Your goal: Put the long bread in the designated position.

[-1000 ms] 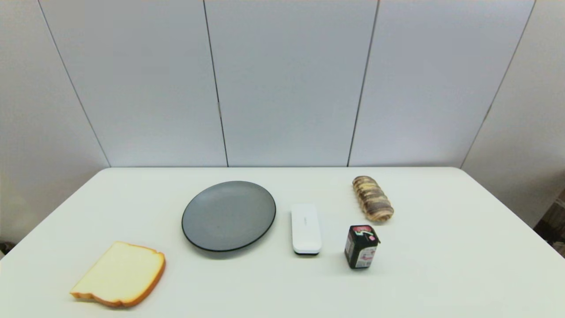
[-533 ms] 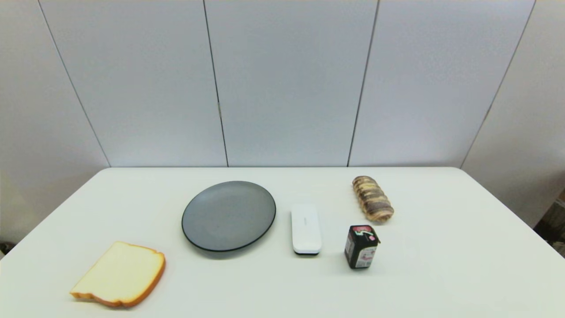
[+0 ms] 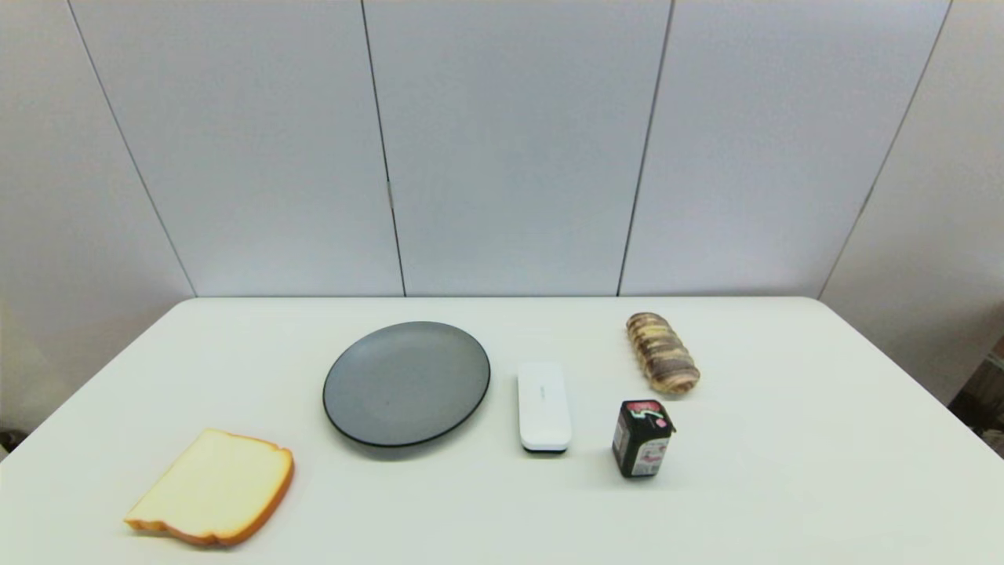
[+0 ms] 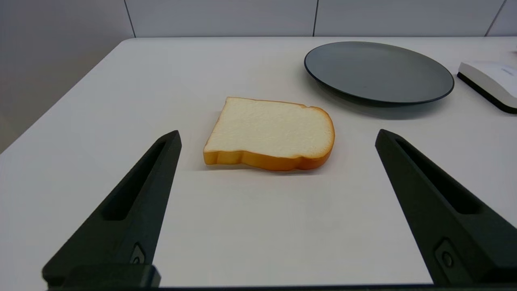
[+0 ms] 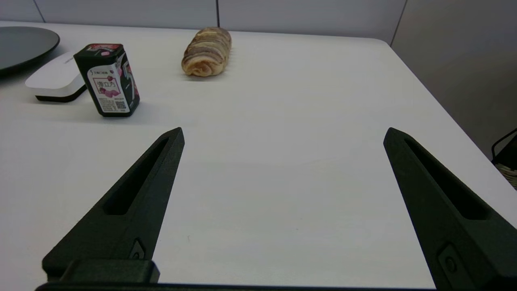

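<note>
Both grippers, left [image 4: 276,135] and right [image 5: 282,133], hang spread and empty at the table's [image 3: 784,486] near edge, the toast [image 3: 212,486] lies at 8 o'clock, and the long bread [image 3: 663,353] lies at 2 o'clock, beyond the box [image 3: 642,438].

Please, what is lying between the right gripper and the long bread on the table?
Only bare white table lies between the open right gripper and the long bread, as the right wrist view shows. The black carton stands off to one side.
</note>
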Tool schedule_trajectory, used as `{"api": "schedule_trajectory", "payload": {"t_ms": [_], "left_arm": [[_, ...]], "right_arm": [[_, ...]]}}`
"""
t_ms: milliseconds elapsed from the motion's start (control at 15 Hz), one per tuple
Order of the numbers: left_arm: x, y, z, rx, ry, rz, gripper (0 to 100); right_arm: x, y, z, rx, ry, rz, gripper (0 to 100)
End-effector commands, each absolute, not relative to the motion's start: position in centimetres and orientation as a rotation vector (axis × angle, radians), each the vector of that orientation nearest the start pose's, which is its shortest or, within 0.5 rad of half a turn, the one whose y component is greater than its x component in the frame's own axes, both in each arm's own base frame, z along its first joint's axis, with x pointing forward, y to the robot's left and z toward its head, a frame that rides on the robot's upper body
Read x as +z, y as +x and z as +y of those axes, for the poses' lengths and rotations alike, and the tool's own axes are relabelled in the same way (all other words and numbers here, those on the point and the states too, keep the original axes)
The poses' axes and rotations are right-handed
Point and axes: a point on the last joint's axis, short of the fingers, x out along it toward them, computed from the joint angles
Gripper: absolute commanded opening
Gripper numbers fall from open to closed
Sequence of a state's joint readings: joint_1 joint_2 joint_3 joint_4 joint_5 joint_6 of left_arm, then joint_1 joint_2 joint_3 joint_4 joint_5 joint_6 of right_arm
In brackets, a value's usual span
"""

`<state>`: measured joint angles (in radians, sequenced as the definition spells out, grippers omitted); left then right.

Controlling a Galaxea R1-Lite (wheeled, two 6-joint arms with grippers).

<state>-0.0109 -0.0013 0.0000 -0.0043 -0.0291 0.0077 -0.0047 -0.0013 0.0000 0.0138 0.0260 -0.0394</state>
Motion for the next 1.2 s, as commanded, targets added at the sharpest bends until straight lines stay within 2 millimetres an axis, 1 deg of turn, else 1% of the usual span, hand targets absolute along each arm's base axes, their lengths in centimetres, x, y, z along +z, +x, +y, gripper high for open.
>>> {"api": "schedule_trajectory", "payload": {"t_ms": [67, 200, 267, 400, 533, 600, 667, 800, 933, 1067, 1200], "left_arm": [[7.6, -2.2, 0.0, -0.015, -0.021, 0.005, 100], [8.3, -1.8, 0.0, -0.023, -0.011, 0.048, 100], [9.5, -1.6, 0.0, -0.04, -0.011, 0.066, 100], [13.7, -0.3, -0.1, -0.078, -0.013, 0.115, 100], [18.2, 2.7, -0.4, -0.151, 0.04, 0.249, 100], [20.4, 4.4, -0.7, -0.193, 0.058, 0.281, 100], [22.1, 6.2, -1.1, -0.226, 0.068, 0.309, 100], [23.7, 9.7, -2.4, -0.31, 0.078, 0.365, 100], [25.9, 12.6, -3.7, -0.398, 0.079, 0.371, 100], [27.7, 15.9, -5.3, -0.44, 0.082, 0.392, 100], [29.0, 19.5, -7.2, -0.473, 0.084, 0.393, 100]], "right_arm": [[7.4, -2.3, 0.1, 0.022, -0.04, 0.013, 100], [7.4, -2.3, 0.1, 0.022, -0.04, 0.013, 100], [7.4, -2.3, 0.1, 0.022, -0.04, 0.013, 100], [7.4, -2.3, 0.1, 0.022, -0.04, 0.013, 100], [7.4, -2.3, 0.1, 0.023, -0.04, 0.013, 100], [7.4, -2.3, 0.1, 0.023, -0.04, 0.013, 100], [7.4, -2.3, 0.1, 0.022, -0.04, 0.013, 100], [7.4, -2.3, 0.1, 0.022, -0.04, 0.013, 100], [7.4, -2.3, 0.1, 0.022, -0.04, 0.013, 100], [7.4, -2.3, 0.1, 0.022, -0.04, 0.013, 100], [7.4, -2.3, 0.1, 0.022, -0.04, 0.013, 100]]}}
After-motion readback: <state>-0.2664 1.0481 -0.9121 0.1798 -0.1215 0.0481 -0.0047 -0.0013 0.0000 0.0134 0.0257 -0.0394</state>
